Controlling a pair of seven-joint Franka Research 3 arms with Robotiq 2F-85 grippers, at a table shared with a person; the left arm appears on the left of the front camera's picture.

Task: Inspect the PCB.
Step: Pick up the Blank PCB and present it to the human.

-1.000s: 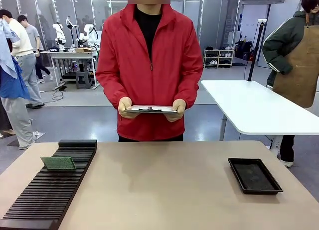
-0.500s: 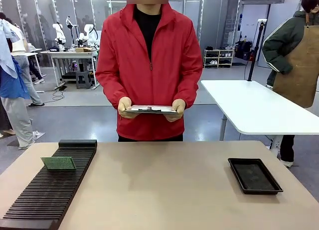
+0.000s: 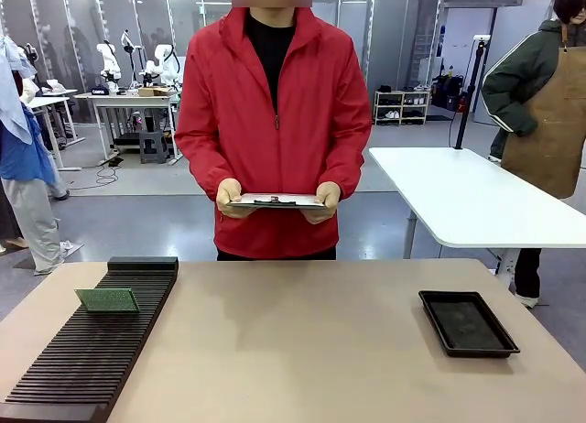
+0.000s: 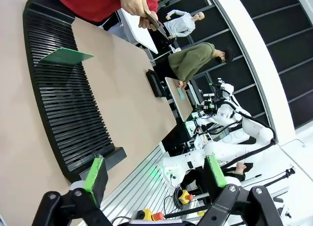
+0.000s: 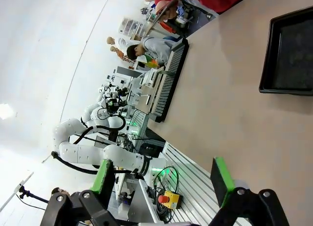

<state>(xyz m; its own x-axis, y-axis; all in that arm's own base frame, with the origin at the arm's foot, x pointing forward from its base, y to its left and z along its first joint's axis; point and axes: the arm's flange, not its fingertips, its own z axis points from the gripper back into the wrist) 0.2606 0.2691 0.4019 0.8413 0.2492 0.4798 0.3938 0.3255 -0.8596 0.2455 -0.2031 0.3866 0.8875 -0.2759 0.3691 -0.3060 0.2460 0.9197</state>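
The inspection looks barely begun, judging by how things lie: the thin, flat, rectangular green PCB (image 3: pixel 108 300) with its pale, finely dotted face sits slotted on edge in a long black ribbed rack (image 3: pixel 82 359) at the lower left of the front view, untouched by any gripper or hand. In the left wrist view the board (image 4: pixel 66 56) juts out of the rack's grooves at the upper left. The left gripper (image 4: pixel 155 171), black with matte green pads (image 4: pixel 96 173), rises from the bottom edge with its jaws spread wide and nothing between them, well apart from the board. The right gripper (image 5: pixel 162 178) is spread just as wide, also empty, above the bare tabletop. Picking the board up, presenting it and setting it down all seem left to do. The smooth tan table (image 3: pixel 302 350) looks matte and slightly reflective. The shallow black rectangular tray (image 3: pixel 476 352) at the lower right has a raised rim and a dull, faintly textured floor, with nothing in it. At the centre of the frame a person in a glossy red zip jacket holds a flat white clipboard with a black clip (image 3: pixel 275 201) level in both hands (image 3: pixel 229 196), apparently waiting.
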